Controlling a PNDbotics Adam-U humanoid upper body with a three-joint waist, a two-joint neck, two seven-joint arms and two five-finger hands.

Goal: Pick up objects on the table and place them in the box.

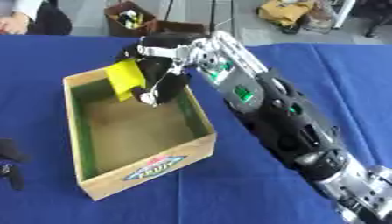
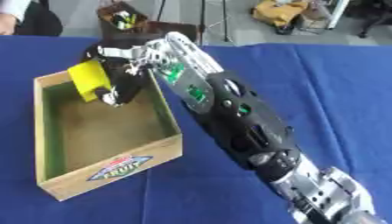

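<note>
Blue cloth (image 1: pixel 306 65) covers the worktop. Beyond its far edge: brown bin (image 1: pixel 128 19), yellow bag (image 1: pixel 285 11) on the floor.

Lab/workshop: blue-clothed table (image 1: pixel 306 65), floor clutter (image 1: pixel 285 11)

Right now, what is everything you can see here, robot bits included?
yellow object: one, yellow, blocky, held above the far end of the box.
box: one, wooden, green inside walls, a colourful label on its front, on the tablecloth; nothing lies inside it.
tablecloth: one, blue, covering the table.
right hand: one, black, fingers curled round the yellow object over the box, arm reaching in from lower right.
left hand: one, black, only partly seen at the left edge.
</note>
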